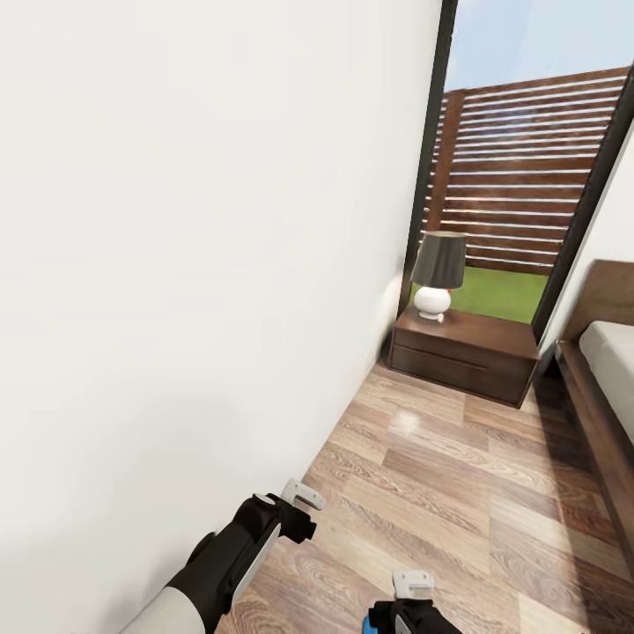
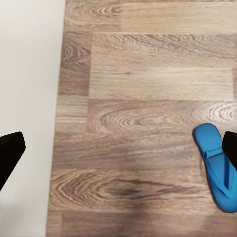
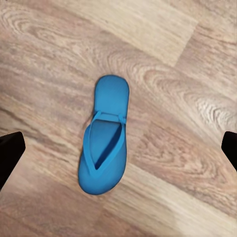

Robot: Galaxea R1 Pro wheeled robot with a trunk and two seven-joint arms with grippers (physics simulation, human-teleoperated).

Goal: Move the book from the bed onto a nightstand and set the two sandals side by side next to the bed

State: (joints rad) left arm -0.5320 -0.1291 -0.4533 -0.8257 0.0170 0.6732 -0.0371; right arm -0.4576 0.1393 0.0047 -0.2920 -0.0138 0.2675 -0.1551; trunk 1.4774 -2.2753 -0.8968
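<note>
Blue and flat, one sandal (image 3: pixel 105 139) lies sole-down on the wood-plank floor (image 3: pixel 187 163) straight below the right gripper (image 1: pixel 411 584), whose dark fingertips (image 3: pixel 10 153) stand wide apart at either side of the right wrist view, grasping nothing. From the head camera this gripper is cut off at the lower edge, with only a sliver of blue beside it. The left gripper (image 1: pixel 305 497) hangs over the floor close to the white wall (image 1: pixel 176 264), its fingers likewise spread and empty; its wrist view catches the same sandal (image 2: pixel 216 166), partly hidden behind one fingertip. Farther ahead, a dark wood nightstand (image 1: pixel 464 350) stands in the corner by a tall dark-framed window (image 1: pixel 519 167), carrying a white lamp (image 1: pixel 437 273) with a dark shade. Only the bed (image 1: pixel 603 370) frame's edge and a bit of mattress show at the right. Open floor runs between wall and bed up to the nightstand.
</note>
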